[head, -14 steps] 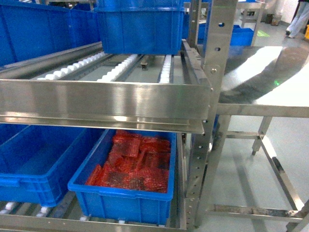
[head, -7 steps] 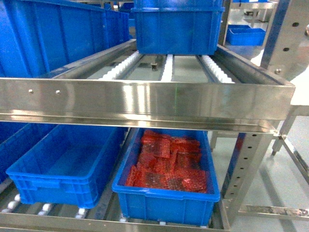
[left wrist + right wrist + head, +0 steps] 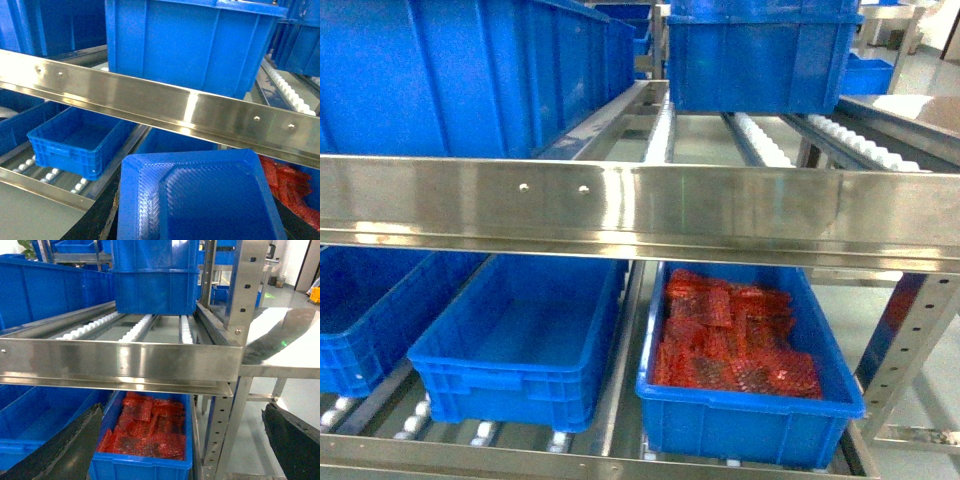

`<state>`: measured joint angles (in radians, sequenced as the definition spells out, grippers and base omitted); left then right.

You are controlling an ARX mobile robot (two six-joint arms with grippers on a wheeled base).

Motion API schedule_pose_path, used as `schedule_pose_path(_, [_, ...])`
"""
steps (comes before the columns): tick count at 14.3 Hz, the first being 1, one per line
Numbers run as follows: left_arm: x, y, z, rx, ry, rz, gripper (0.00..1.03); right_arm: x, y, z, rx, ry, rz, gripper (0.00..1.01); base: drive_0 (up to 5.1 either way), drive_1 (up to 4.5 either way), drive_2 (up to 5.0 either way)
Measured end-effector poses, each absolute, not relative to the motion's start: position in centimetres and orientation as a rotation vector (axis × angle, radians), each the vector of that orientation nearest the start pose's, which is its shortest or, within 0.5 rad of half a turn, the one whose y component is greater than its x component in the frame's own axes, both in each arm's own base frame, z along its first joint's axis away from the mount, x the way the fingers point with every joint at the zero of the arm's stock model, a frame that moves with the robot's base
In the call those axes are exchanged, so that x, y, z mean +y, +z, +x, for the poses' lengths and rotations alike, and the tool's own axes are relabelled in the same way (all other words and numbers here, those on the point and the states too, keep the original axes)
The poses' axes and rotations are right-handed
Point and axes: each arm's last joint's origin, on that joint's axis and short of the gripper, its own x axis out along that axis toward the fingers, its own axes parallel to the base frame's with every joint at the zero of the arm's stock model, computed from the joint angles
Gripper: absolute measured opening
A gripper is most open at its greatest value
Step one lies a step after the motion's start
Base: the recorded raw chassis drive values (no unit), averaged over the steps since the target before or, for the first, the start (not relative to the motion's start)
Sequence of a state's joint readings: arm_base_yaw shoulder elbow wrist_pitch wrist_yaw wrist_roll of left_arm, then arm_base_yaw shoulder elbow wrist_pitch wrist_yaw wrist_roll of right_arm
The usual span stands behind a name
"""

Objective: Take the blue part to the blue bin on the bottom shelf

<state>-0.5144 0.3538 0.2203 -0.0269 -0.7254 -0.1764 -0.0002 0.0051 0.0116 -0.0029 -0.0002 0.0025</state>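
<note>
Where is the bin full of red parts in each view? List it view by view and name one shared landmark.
Head: bin of red parts, lower right, on the bottom shelf.
Left wrist: only a red sliver at the right edge, behind the blue part.
Right wrist: bottom centre.
Shared landmark: the steel front rail directly above it.

Red packets [image 3: 733,340] in a bin; steel table [image 3: 285,347] beside the rack.

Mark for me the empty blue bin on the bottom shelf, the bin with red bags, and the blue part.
empty blue bin [image 3: 520,330]: head view, bare floor inside.
bin with red bags [image 3: 750,432]: head view, front wall.
blue part [image 3: 205,200]: left wrist view, textured top face.
</note>
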Motion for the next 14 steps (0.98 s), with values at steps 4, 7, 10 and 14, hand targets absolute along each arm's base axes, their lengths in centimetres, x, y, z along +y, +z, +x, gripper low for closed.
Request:
schedule_pose_path(4, [-3.76, 20.80, 10.63, 0.107, 0.230, -0.085, 0.44, 0.01, 16.65, 9.73, -0.001, 0.003, 0.002, 0.98, 0.0, 0.00, 0.0])
schedule_pose_path(7, [-3.77, 20.79, 10.63, 0.108, 0.227, -0.084, 0.44, 0.01, 16.66, 9.73, -0.002, 0.003, 0.003, 0.98, 0.0, 0.00, 0.0])
schedule_pose_path(10, [-3.77, 20.79, 10.63, 0.108, 0.226, -0.085, 0.44, 0.00, 16.66, 9.73, -0.002, 0.001, 0.002, 0.98, 0.0, 0.00, 0.0])
schedule_pose_path(14, [-3.77, 20.79, 10.63, 0.108, 0.226, -0.084, 0.44, 0.00, 16.66, 9.73, -0.002, 0.001, 0.002, 0.98, 0.0, 0.00, 0.0])
